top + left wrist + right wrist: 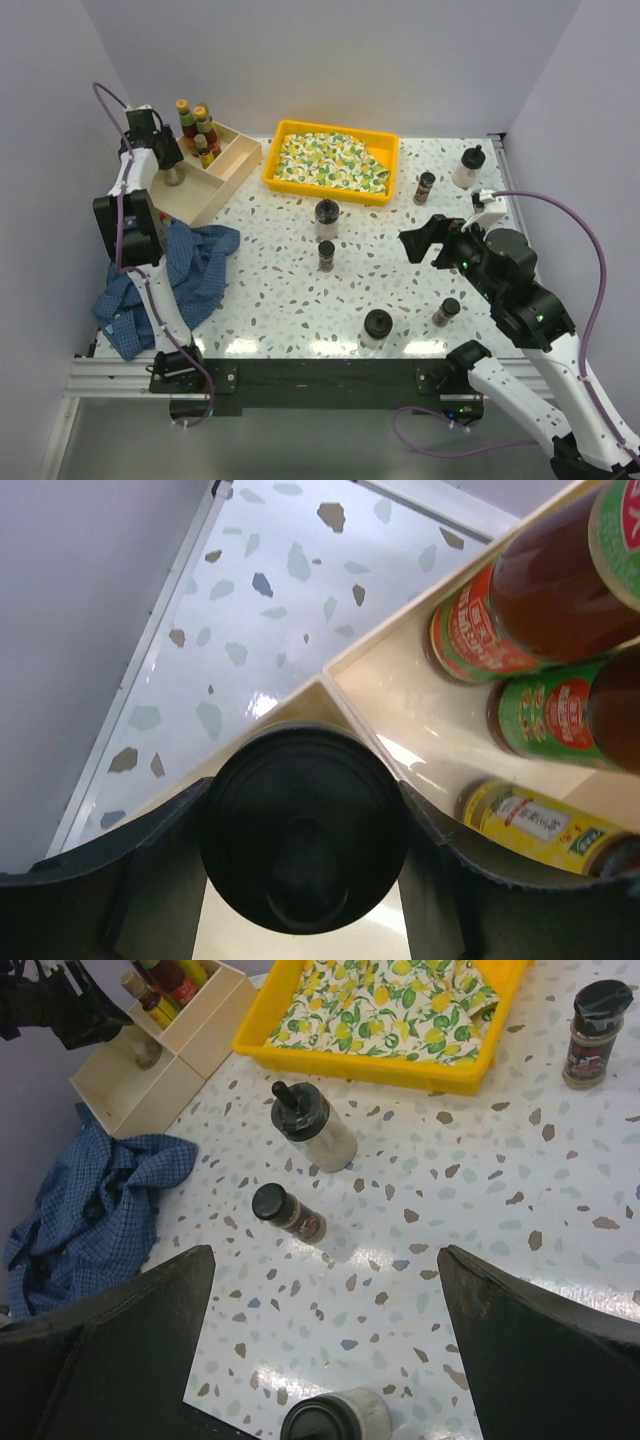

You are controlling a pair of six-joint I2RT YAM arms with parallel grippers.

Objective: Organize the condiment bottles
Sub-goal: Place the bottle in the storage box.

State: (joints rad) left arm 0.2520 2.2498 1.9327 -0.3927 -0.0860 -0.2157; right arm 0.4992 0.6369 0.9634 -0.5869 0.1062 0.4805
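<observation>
Black-capped jar (303, 860), clenched in the left pincer (303, 810), stands by the divider of the wooden box (420, 710). Labels on the sauce bottles (560, 580) beside it blur unreadable. Over open desk (500, 1220) the right pincer (325, 1260) hangs released.

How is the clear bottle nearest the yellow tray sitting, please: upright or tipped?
Upright: the clear bottle stands on its base, black cap uppermost.
</observation>
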